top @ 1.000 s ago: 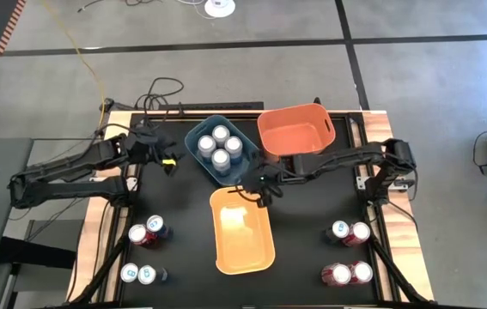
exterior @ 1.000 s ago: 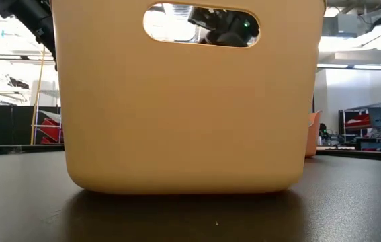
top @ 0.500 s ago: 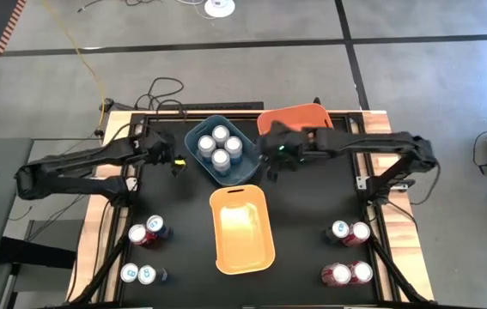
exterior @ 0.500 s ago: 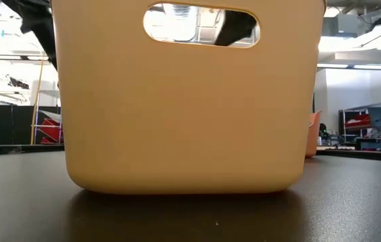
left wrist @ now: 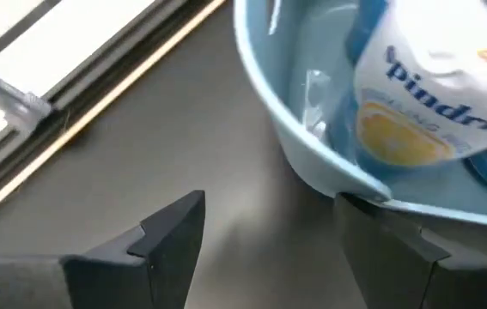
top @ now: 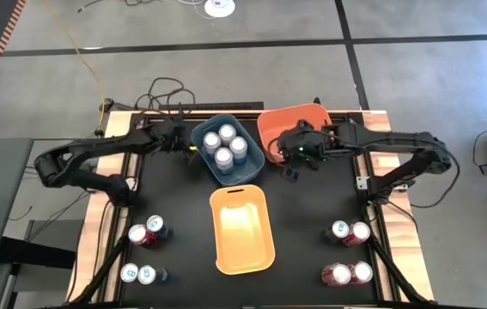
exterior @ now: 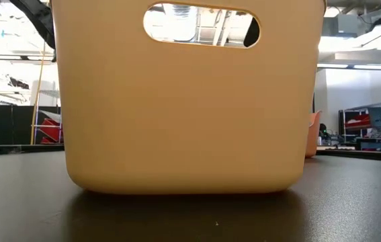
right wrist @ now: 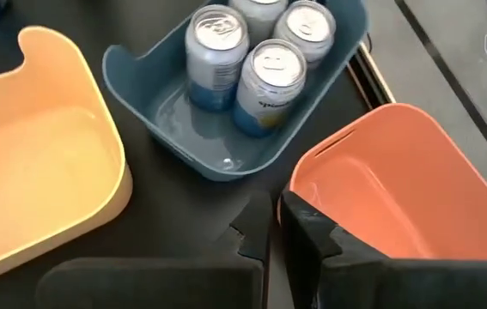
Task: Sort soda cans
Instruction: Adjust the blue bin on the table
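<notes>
Left end effector: fingers apart, astride the rim of the blue bin that holds four white-and-blue soda cans; closing squarely on the rim would likely keep it from tipping. Yellow bin: empty, mid-bench. Right end effector: fingers nearly together on the orange bin near wall. Remaining cans stand paired at the left and right front edges; bench centre open.

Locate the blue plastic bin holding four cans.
In the high view the blue plastic bin sits at the table's far centre, between the left gripper and the orange plastic bin.
</notes>
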Tool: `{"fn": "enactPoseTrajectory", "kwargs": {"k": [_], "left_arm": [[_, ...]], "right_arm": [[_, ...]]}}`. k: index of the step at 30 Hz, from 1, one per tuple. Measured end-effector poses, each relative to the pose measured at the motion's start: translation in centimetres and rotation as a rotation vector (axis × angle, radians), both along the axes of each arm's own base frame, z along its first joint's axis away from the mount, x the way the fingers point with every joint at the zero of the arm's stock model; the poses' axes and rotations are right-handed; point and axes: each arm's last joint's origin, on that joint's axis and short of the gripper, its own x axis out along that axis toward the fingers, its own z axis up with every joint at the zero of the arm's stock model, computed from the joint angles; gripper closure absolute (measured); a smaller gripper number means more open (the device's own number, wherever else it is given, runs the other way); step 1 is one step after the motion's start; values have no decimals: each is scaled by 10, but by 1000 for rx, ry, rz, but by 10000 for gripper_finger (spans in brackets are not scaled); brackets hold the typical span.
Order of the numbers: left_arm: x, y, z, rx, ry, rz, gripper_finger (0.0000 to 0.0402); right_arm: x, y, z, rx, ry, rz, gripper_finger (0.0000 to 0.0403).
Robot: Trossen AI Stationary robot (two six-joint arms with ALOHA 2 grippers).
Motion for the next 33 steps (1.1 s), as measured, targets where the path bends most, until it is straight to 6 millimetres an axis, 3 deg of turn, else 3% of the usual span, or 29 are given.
{"fn": "enactPoseTrajectory", "kwargs": {"k": [7, 15, 25, 33], "left_arm": [[7, 31, -4, 49, -7, 43, 148], [16, 45, 20, 134, -46, 24, 148], [-8, 15, 68, 185, -106, 7, 148], [-10, -11, 89, 224, -185, -59, 148]], "right_arm": [[9, -3, -47, 7, 60, -8, 360], [15, -25, -81, 7, -76, -85, 382], [10, -28, -113, 29, -112, -125, 396], [33, -33, -139, 16, -66, -112, 396]]}}
